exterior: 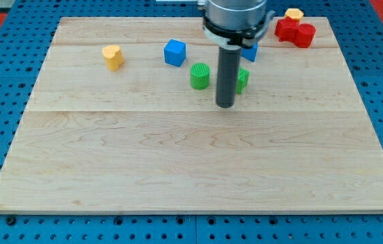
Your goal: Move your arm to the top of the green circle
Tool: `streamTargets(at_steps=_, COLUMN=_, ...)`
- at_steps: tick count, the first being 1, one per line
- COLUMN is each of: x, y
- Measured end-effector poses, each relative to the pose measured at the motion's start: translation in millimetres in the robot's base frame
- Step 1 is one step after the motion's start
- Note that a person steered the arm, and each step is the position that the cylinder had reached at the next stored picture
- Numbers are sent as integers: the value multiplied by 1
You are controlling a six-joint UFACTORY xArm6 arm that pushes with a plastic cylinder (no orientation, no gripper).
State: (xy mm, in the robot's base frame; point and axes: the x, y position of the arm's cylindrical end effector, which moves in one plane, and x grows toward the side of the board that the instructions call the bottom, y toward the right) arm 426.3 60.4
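Note:
The green circle (200, 75), a short green cylinder, stands on the wooden board (191, 163) above the middle. My tip (226, 106) rests on the board just to the lower right of it, a small gap apart. A second green block (243, 80) is partly hidden behind the rod, on its right side. A blue cube (175, 52) sits up and to the left of the green circle. Another blue block (250, 51) shows partly behind the arm.
A yellow heart-like block (112, 57) sits at the upper left. Red blocks (294, 31) and a yellow block (294, 13) lie at the top right corner. Blue pegboard (1, 68) surrounds the board.

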Motion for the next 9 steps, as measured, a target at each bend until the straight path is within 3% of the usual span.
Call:
streamTargets(at_steps=2, x=-37, y=12)
streamTargets(at_steps=3, x=-13, y=11)
streamTargets(at_steps=4, x=13, y=-31)
streamTargets(at_steps=5, x=-39, y=-101)
streamTargets(at_steps=6, x=-73, y=-126)
streamTargets(at_steps=7, x=-58, y=-105)
streamTargets(at_steps=9, x=-82, y=-106)
